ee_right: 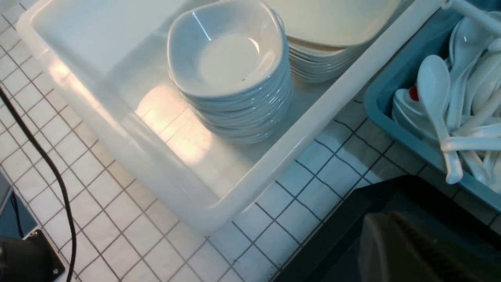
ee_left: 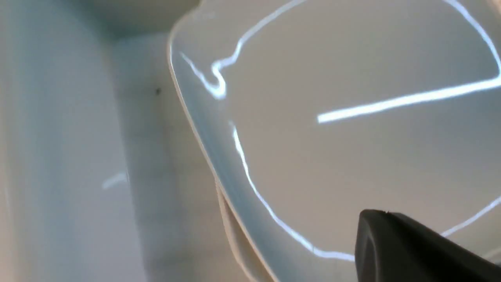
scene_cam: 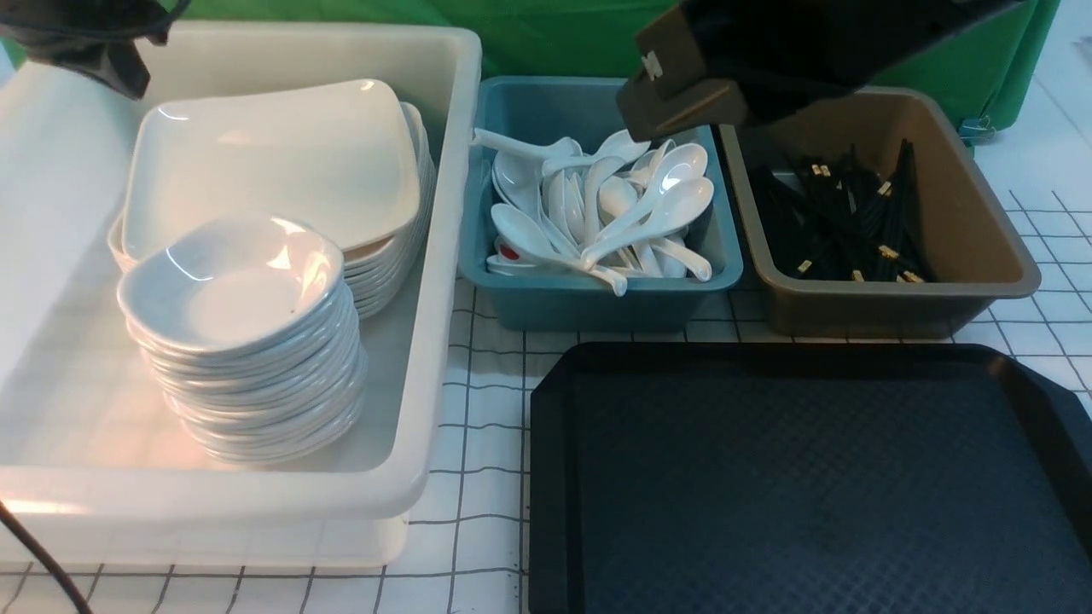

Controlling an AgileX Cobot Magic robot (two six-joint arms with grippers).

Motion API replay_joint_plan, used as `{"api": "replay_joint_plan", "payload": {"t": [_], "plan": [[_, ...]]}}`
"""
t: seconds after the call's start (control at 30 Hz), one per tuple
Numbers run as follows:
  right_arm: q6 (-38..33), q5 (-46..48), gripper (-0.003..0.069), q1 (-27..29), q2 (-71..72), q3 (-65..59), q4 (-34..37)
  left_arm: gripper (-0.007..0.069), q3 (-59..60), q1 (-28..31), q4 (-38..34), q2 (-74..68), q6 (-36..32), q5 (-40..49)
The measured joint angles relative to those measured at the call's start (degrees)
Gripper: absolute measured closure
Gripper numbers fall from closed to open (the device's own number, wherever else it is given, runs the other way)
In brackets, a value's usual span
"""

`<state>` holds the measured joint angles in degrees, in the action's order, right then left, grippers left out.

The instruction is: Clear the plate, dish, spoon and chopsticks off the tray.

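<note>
1. Tray [scene_cam: 802, 477] lies on the table [scene_cam: 486, 443] at 5 o'clock.
2. Plate [scene_cam: 273, 162] tops a stack in the white bin [scene_cam: 444, 256] at 10 o'clock, with stacked dishes [scene_cam: 235, 286] just in front.
3. Spoons [scene_cam: 614, 213] fill the teal bin [scene_cam: 597, 303] at 12 o'clock; chopsticks [scene_cam: 853, 222] lie in the brown bin [scene_cam: 981, 247] at 2.
4. Left hand [scene_cam: 85, 43], closed, hovers at 11 o'clock; right hand [scene_cam: 682, 102], closed, hangs over the teal bin.

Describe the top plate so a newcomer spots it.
Start at the big white plastic bin on the left. The large glossy white square plate tops the rear stack. It is far wider than the small deep white dishes stacked in front.
</note>
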<state>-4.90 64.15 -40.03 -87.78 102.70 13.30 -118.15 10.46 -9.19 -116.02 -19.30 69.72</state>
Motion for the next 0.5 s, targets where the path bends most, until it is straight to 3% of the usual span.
{"api": "replay_joint_plan", "payload": {"t": [0.27,0.5], "plan": [[-1.52,0.00,0.0659,0.00,0.00,0.00,0.00,0.0635,20.39,0.63,1.94,8.66,0.45,-0.36],[-2.80,2.44,0.0655,0.00,0.00,0.00,0.26,0.0635,27.81,0.63,2.32,8.44,0.45,-5.57]]}}
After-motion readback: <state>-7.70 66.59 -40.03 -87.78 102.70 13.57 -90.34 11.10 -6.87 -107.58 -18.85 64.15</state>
